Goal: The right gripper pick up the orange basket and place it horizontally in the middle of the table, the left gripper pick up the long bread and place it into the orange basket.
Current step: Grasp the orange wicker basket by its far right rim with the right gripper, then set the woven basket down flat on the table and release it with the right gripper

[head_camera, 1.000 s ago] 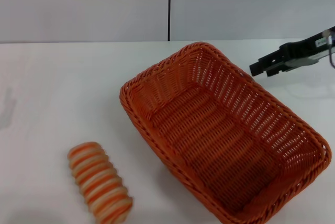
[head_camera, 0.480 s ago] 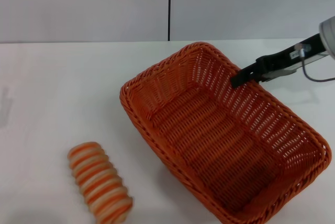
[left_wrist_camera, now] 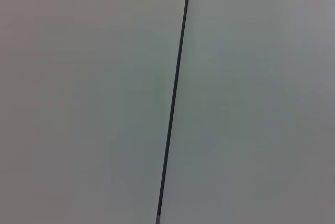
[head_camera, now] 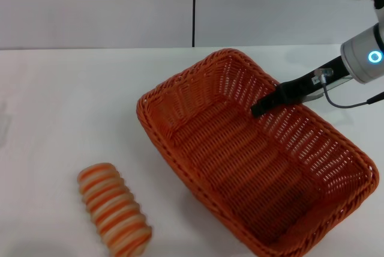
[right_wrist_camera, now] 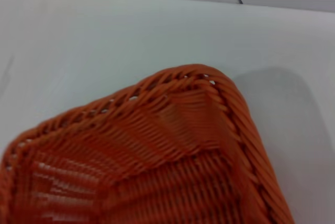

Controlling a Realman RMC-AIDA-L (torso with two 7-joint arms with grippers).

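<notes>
The orange basket (head_camera: pixel 180 83) lies at a diagonal on the white table (head_camera: pixel 60 101), its long side running from the centre toward the front right. My right gripper (head_camera: pixel 258 110), a black claw on a white arm with a blue light, reaches across the basket's far right rim, its tip over the inner wall. The right wrist view looks down on one basket corner (right_wrist_camera: pixel 157 145). The long bread (head_camera: pixel 114 216), striped orange and cream, rests on the table at the front left, apart from the basket. My left gripper is out of view.
A grey wall (head_camera: pixel 96 5) with a dark vertical seam (head_camera: pixel 194 5) stands behind the table's far edge. The left wrist view shows only that wall (left_wrist_camera: pixel 78 98) and the seam (left_wrist_camera: pixel 172 98). Bare tabletop lies left of the basket.
My right gripper has moved left and downward, from beside the basket's far right rim to over that rim and inside wall. Basket and bread have stayed put.
</notes>
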